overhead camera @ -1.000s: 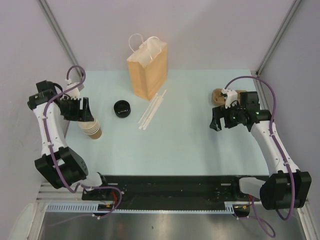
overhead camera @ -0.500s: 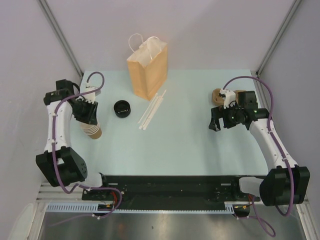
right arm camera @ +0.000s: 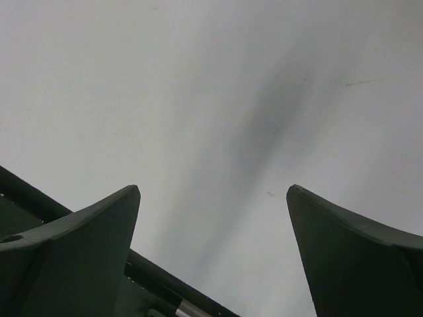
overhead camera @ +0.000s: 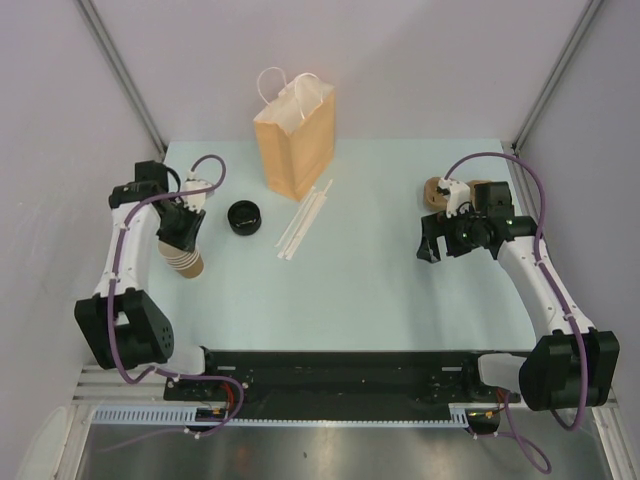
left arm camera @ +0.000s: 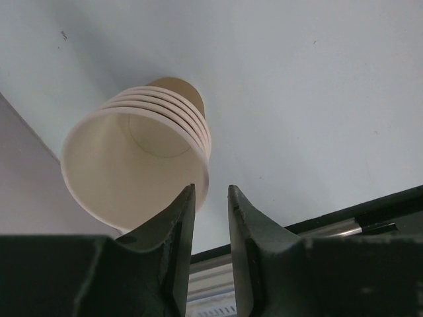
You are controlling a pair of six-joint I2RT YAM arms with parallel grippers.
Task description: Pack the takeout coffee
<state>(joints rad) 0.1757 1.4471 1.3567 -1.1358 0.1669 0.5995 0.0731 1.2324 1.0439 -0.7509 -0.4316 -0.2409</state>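
Standing on pale blue tabletop point(overhead camera: 380, 290), paper bag point(overhead camera: 295, 140), grey walls point(overhead camera: 430, 60)

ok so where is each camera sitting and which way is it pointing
Top external: above and behind the arms, looking down on the table and stack of cups; left arm and right arm show, bases at bottom.
Left wrist: on the left arm, looking down past its close-set jaws into the stack of cups.
Right wrist: on the right arm, facing the table between its wide-open jaws.
Shared: top external and left wrist both show the stack of cups.
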